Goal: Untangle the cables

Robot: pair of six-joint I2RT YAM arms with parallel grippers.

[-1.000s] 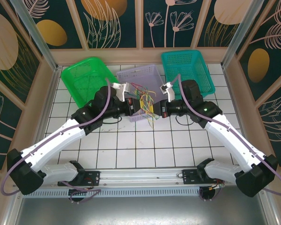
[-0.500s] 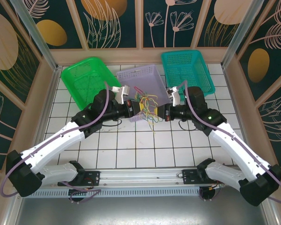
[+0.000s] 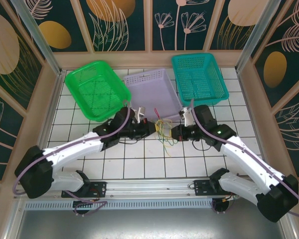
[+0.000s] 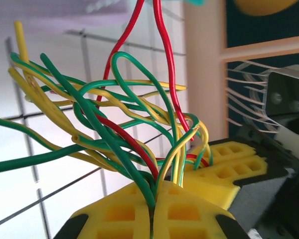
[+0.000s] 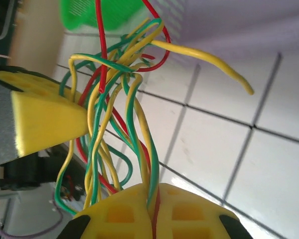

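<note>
**Two sets of fingers pinch one knot**

Well above the tiled bench (image 3: 139, 157), just in front of the purple basket (image 3: 150, 87), the left fingers (image 4: 142, 206) are closed on the cables (image 3: 164, 130). The right fingers (image 5: 144, 204) clamp the same bunch. Yellow, green and red strands loop tangled between them, above the tiles.

left arm (image 3: 72, 148) and right arm (image 3: 249, 154): white shells, chunky black joints, thick purple cable (image 3: 193, 107) along each. finger pads (image 4: 120, 213) are yellow with a square grid moulded in.
</note>
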